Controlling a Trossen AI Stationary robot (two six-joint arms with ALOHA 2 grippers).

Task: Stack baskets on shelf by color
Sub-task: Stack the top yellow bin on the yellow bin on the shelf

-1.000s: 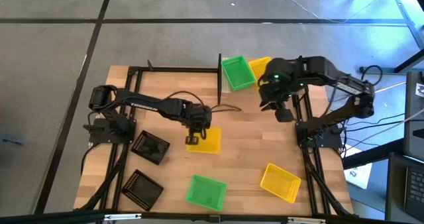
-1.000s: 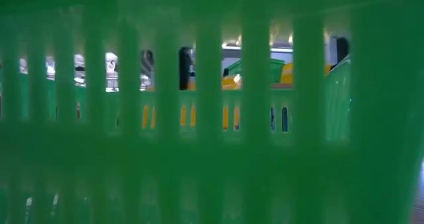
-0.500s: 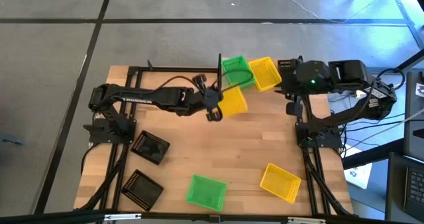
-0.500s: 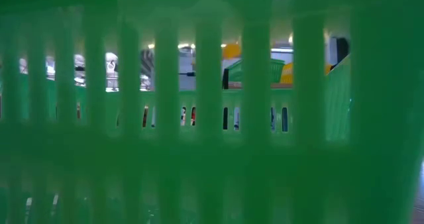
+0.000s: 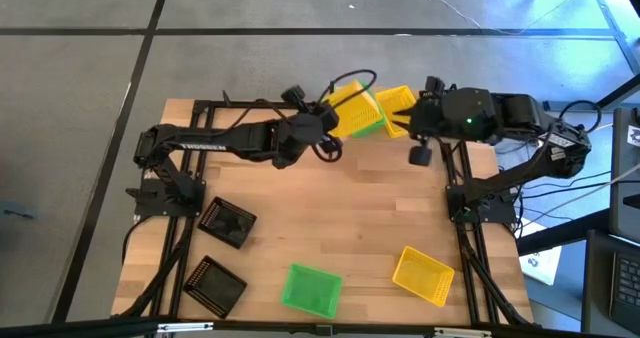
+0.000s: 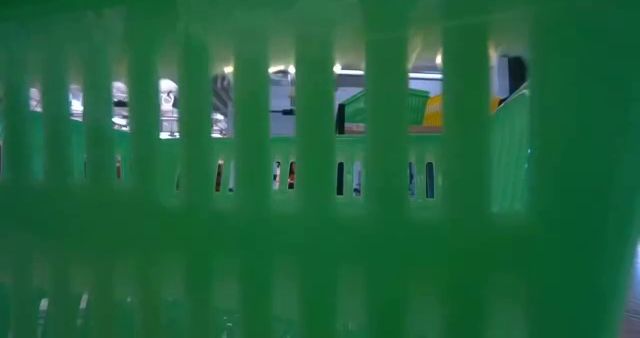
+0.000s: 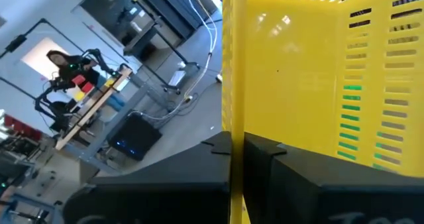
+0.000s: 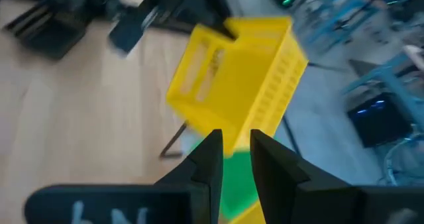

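My left gripper point(image 5: 328, 120) is at the table's far edge, shut on a yellow basket point(image 5: 352, 104) that it carries tilted above the green basket point(image 5: 366, 124) on the shelf. A second yellow basket point(image 5: 396, 102) stands beside the green one. The baskets and arms hide most of the shelf board. My right gripper point(image 5: 420, 156) hangs to their right with a narrow gap between its fingers, holding nothing. In the right wrist view the carried yellow basket point(image 8: 232, 85) hangs over the green one point(image 8: 232, 181). The low view shows the shelf's green basket point(image 6: 385, 106) through slots. My left gripper pinches one side wall point(image 7: 233, 85) of the yellow basket at its rim, one finger inside the basket and one outside. The basket is lifted clear and tilted, above the green basket.
On the tabletop lie two black baskets point(image 5: 227, 221) point(image 5: 215, 283) at the left, a green basket point(image 5: 310, 288) at the near edge and a yellow one point(image 5: 423, 275) at the near right. The near green basket point(image 6: 300, 228) fills the low view. Black frame rails run along both sides.
My left gripper took the yellow basket from the middle of the table, lifted it clear and carried it to the far edge, where it now hangs tilted over the shelf's green basket. My right gripper drew back toward the right, then came slightly left again.
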